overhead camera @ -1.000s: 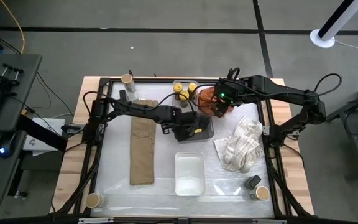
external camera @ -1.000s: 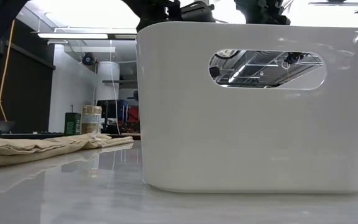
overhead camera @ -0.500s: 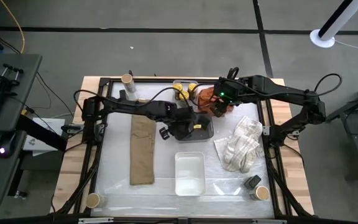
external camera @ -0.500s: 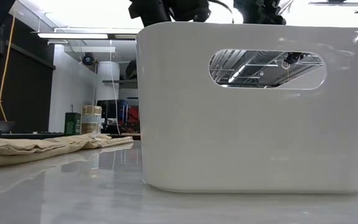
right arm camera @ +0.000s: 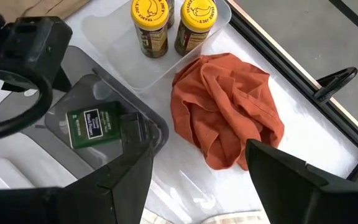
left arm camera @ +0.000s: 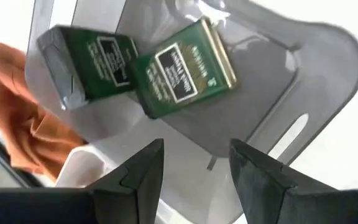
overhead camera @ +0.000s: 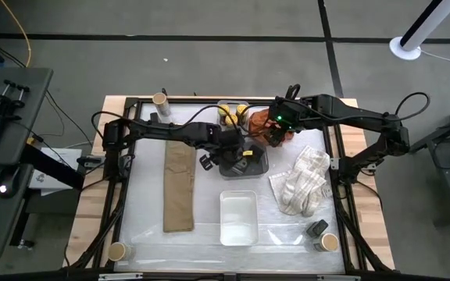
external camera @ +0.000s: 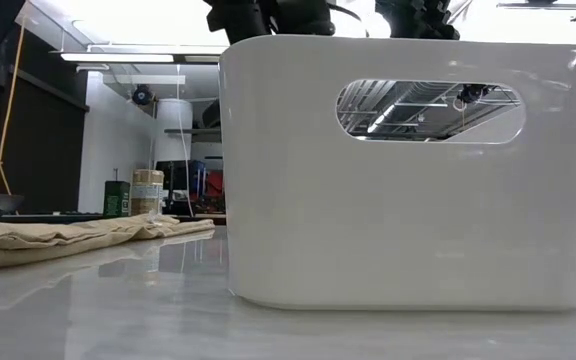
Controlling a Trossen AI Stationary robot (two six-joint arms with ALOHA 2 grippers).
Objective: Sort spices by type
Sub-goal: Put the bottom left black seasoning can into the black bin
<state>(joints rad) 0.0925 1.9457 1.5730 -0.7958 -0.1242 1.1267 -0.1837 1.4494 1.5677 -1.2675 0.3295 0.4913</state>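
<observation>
Glossy white covers the tabletop (overhead camera: 209,234) inside a dark frame, and the high view alone lays it all out: a tan-topped tub (overhead camera: 116,251) at the near left corner, another tub (overhead camera: 160,100) at the far left, a long folded khaki cloth (overhead camera: 179,190) lying flat, a white rectangular bin (overhead camera: 238,218) near the middle, a crumpled pale towel (overhead camera: 303,181), and at the near right a dark grey tin (overhead camera: 316,229) just beside a third tan tub (overhead camera: 329,242). From table height the white bin (external camera: 398,170) fills the picture, smooth-walled with an oval handle slot, hiding most of what lies behind it. The left gripper (overhead camera: 237,152) hangs over the smoky grey tray (overhead camera: 258,164); its wrist view shows its fingers (left arm camera: 143,171) spread apart and empty above two green-labelled rectangular tins (left arm camera: 185,68) lying in that translucent tray (left arm camera: 316,74). The right gripper (overhead camera: 276,133) hovers over a rumpled orange cloth (right arm camera: 229,106), jaws apart and empty, and its wrist view shows two yellow-lidded jars (right arm camera: 149,25) standing upright in a clear tray (right arm camera: 117,37).
</observation>
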